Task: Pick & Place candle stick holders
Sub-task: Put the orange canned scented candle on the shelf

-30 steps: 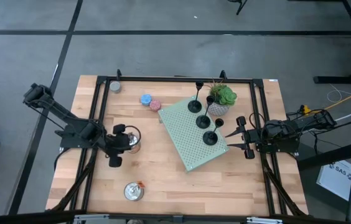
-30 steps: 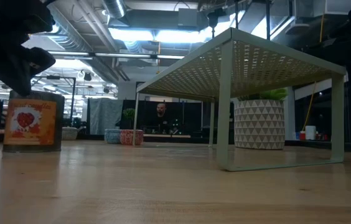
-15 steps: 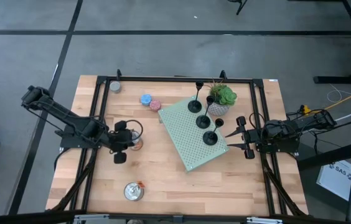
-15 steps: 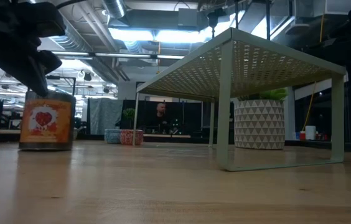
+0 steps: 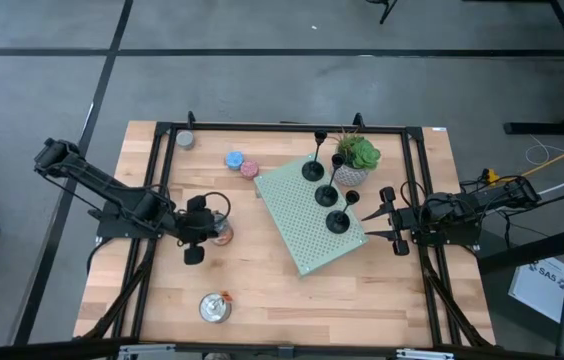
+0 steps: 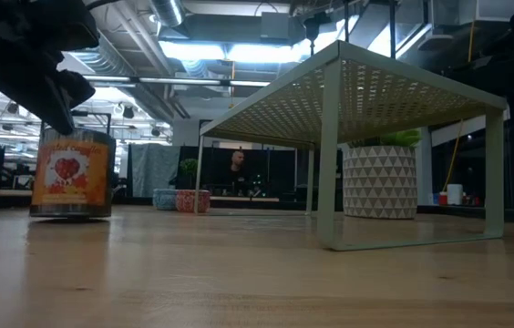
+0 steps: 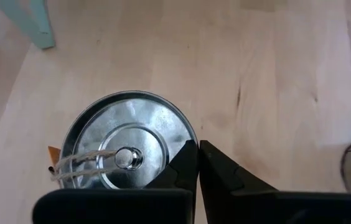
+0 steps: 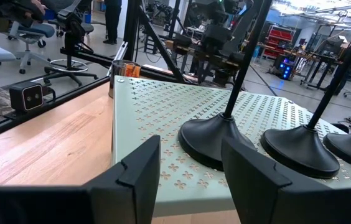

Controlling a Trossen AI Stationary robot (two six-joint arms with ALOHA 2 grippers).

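Three matte-black candle stick holders [image 5: 326, 195] stand by their round bases on the pale green perforated shelf [image 5: 302, 235]; they also show in the right wrist view [image 8: 222, 140]. My right gripper [image 5: 380, 215] is open and empty at the shelf's right edge, level with the nearest holder; its fingers show in its wrist view [image 8: 191, 149]. My left gripper [image 5: 202, 228] is at the table's left-middle, shut on a silver tin with a red-heart label [image 6: 73, 173]. My left gripper has its fingers together at the edge of the tin's closed lid. The fingers come from above, slanting down [image 6: 52, 100]. The tin stays about upright at table height; I cannot tell if its bottom touches the wood.
A second labelled tin [image 5: 215, 307] lies near the front edge and a small tin [image 5: 184, 140] at the far left. A blue candle [image 5: 234, 159] and a pink candle [image 5: 249, 169] sit beside the shelf's far corner. A potted plant [image 5: 355, 160] stands behind the shelf.
My left gripper has gone a short way toward the table's right edge, and the heart-labelled tin has gone with it, staying upright. My right arm has kept still.
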